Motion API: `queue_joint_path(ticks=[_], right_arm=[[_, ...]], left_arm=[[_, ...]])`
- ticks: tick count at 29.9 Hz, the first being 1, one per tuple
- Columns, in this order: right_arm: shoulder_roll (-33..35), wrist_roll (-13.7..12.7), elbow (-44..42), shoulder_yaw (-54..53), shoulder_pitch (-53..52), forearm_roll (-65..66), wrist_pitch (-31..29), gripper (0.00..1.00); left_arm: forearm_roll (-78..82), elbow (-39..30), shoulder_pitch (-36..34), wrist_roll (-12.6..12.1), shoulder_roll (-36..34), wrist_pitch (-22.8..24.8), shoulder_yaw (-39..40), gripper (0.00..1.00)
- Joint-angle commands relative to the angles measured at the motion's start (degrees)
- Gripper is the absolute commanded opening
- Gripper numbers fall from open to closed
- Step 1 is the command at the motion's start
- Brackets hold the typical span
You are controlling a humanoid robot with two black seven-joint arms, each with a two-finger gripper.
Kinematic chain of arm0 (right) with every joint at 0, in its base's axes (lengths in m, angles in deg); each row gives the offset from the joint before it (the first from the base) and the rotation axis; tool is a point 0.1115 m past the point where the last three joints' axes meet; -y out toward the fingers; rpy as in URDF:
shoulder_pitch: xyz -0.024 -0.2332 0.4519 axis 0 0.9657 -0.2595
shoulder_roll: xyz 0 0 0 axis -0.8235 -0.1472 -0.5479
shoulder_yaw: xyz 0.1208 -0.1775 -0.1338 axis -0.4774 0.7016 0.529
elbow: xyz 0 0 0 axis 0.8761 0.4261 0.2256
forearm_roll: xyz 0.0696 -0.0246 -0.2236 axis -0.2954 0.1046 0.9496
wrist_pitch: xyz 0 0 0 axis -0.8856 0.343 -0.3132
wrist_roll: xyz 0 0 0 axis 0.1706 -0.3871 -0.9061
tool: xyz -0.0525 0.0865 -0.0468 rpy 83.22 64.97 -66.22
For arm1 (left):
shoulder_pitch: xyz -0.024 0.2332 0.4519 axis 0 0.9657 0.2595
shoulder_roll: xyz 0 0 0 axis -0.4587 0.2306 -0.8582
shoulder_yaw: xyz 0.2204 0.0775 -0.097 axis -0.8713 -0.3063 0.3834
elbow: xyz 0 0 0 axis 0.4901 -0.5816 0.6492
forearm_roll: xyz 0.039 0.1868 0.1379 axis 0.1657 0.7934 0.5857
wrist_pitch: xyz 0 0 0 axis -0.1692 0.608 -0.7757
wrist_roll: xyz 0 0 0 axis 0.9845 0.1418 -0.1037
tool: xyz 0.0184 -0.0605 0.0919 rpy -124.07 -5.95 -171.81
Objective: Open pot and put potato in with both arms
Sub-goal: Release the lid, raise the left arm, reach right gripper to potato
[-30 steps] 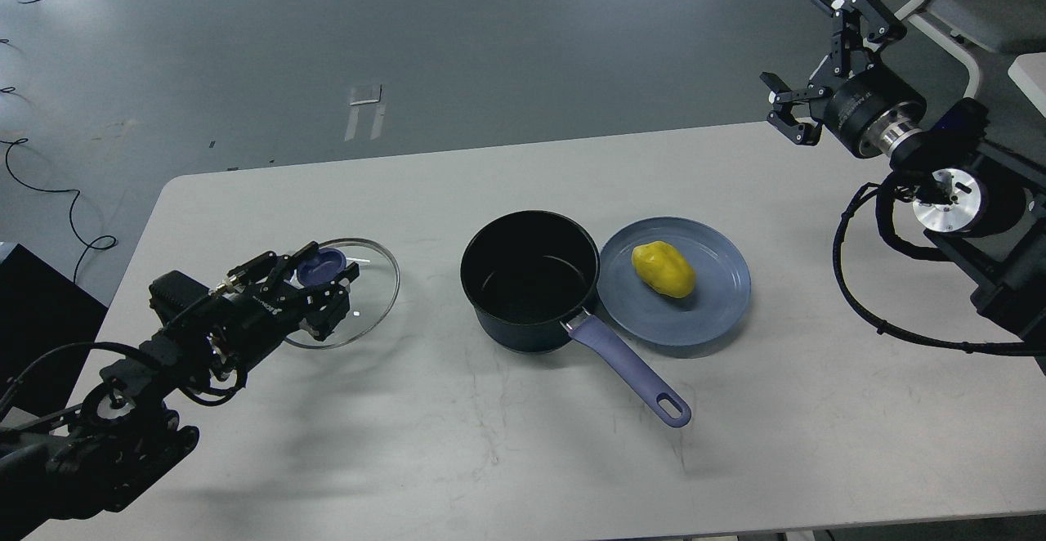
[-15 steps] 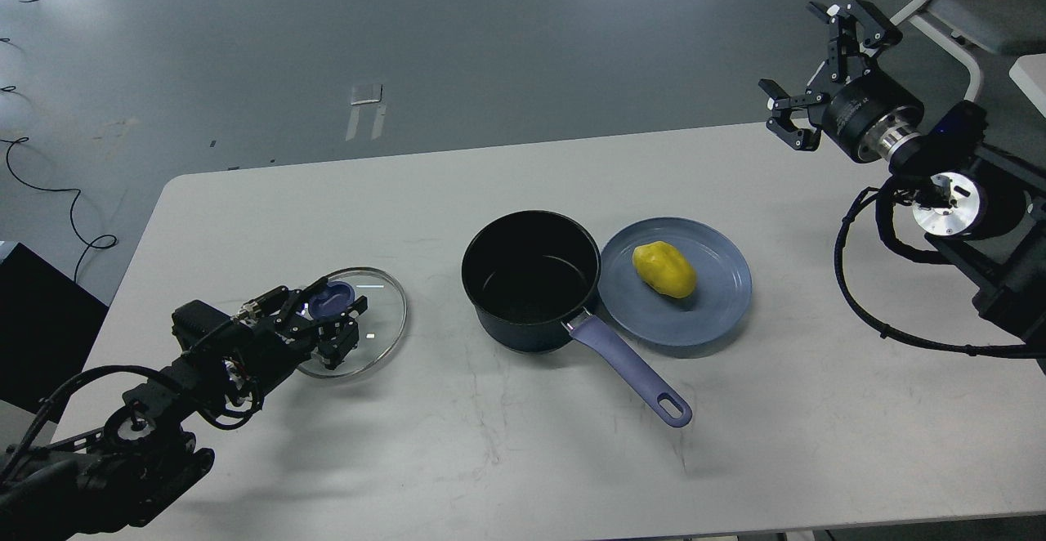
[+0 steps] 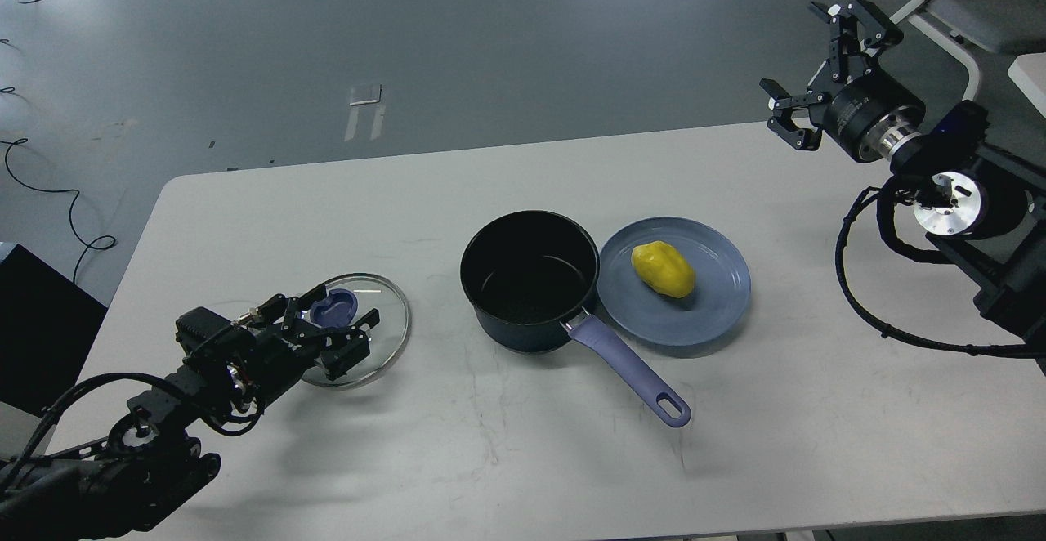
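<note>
The dark pot [image 3: 529,279] stands open in the middle of the table, its purple handle [image 3: 629,369] pointing to the front right. The yellow potato [image 3: 663,269] lies on a blue plate [image 3: 719,296] touching the pot's right side. The glass lid [image 3: 386,312] with its blue knob [image 3: 333,306] lies flat on the table left of the pot. My left gripper [image 3: 343,312] sits low over the lid, its fingers spread on either side of the knob. My right gripper [image 3: 789,46] is open and empty, raised above the table's far right corner.
The white table's [image 3: 490,459] far edge runs just behind my right gripper. A white chair frame [image 3: 952,26] stands off the table at the far right. Cables lie on the floor at the far left.
My left gripper lowered the lid towards the front and set it on the table, then spread its fingers off the knob. The right gripper has barely moved.
</note>
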Motion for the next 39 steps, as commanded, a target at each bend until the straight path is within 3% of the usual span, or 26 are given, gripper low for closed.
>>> queue_joint_path(ticks=[1,6,9,11,12,14,15,16,18,22,29,39], right_arm=[[0.2,0.0,0.35,0.55,-0.17,0.26,-0.2,1.0],[2.13,0.17,1.41,2.83,-2.19,9.03,-0.38,1.0],[2.4,2.53,3.07,5.28,-3.42,21.3,-0.38,1.0],[2.49,3.95,5.09,6.96,-3.86,29.06,-0.38,1.0],[2.66,4.47,6.23,8.36,-4.29,34.57,-0.38,1.0],[2.92,4.57,6.51,10.21,-4.74,40.48,-0.38,1.0],[2.93,4.74,6.51,12.83,-5.35,47.3,0.14,1.0],[2.93,4.83,6.42,14.42,-5.7,51.02,0.41,1.0],[2.66,5.44,5.98,20.99,-6.58,65.41,4.78,1.0],[2.4,6.24,5.8,27.96,-7.37,73.03,9.63,1.0],[2.05,7.29,5.19,37.45,-10.8,78.55,10.52,1.0],[-1.46,7.73,3.26,41.68,-10.54,81.82,10.52,1.0]], left_arm=[[-8.84,-8.09,-1.81,0.04,-2.91,-0.01,0.05,0.99],[-23.62,-20.59,-8.75,0.04,-6.78,-0.01,1.54,0.99],[-40.97,-24.64,-14.01,0.04,-7.76,8.09,4.96,0.99],[-51.56,-24.82,-17.36,-4.12,-7.67,13.91,6.82,0.99],[-58.03,-24.65,-19.11,-8.84,-7.32,17.06,8.04,0.99],[-64.13,-24.47,-19.92,-13.7,-6.88,19.19,9.63,0.99],[-69.82,-24.38,-20.01,-18.07,-5.83,20.07,11.46,0.99],[-71.96,-24.3,-20.1,-20.12,-5.13,20.16,12.35,0.99],[-76.98,-24.21,-20.01,-25.56,-3.37,20.16,14.98,0.99],[-77.08,-23.86,-19.39,-26.29,-2.92,20.16,15.61,0.99],[-77.08,-22.89,-18.78,-26.2,-3.8,20.16,15.35,0.99],[-77.0,-22.89,-17.28,-26.11,-4.07,19.99,15.43,0.99]])
